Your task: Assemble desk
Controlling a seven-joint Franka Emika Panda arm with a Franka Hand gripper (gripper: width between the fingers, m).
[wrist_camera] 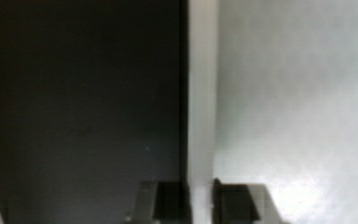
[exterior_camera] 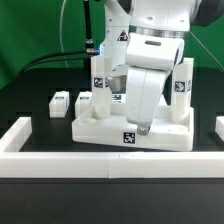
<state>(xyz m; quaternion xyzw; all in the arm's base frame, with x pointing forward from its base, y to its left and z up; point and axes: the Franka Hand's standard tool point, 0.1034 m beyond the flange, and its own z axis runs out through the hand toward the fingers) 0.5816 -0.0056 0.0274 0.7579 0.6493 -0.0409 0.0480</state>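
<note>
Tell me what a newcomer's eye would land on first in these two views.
The big white arm fills the middle of the exterior view, its hand down at the desk top, which lies just behind the low white wall in front. Two tagged legs stand upright at its far side: one leg toward the exterior view's left, the other leg toward its right.

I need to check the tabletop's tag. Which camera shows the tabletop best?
The exterior view: most of the tabletop shows, tag on its front edge. The wrist view shows only a blank white surface beside the pincer, no tag.
</note>
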